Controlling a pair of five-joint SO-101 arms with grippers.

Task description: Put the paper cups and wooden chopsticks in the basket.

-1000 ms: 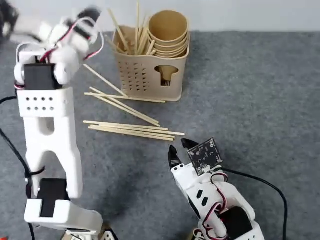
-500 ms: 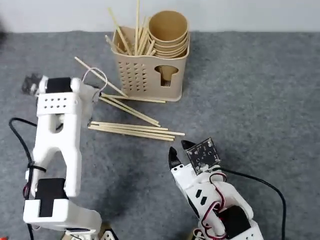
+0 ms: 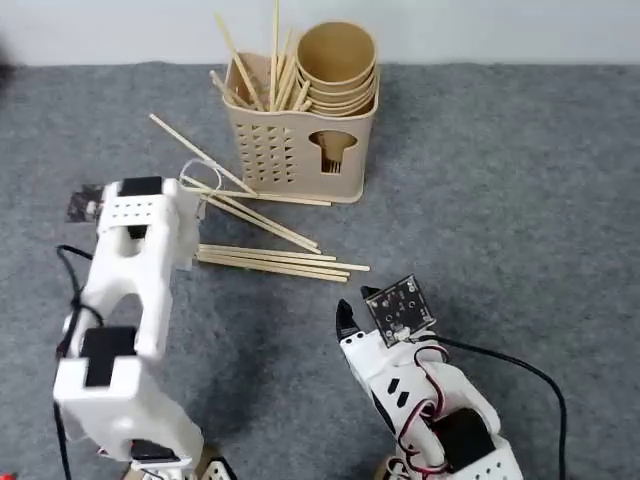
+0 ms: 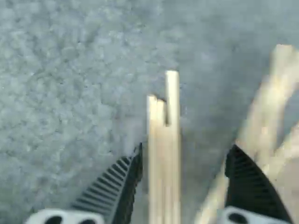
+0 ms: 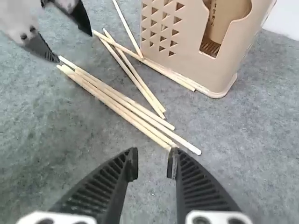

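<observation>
Grey carpet [image 3: 520, 200], white wall [image 3: 480, 30]

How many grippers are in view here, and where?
2. The left gripper is open over one end of the chopstick bundle; the right gripper is open just off the bundle's other end.

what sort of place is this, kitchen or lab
Probably a robotics test bench, not a kitchen. A white left arm and right arm stand on a grey mat. The basket of cups and the loose chopsticks look like staged practice props.
</observation>
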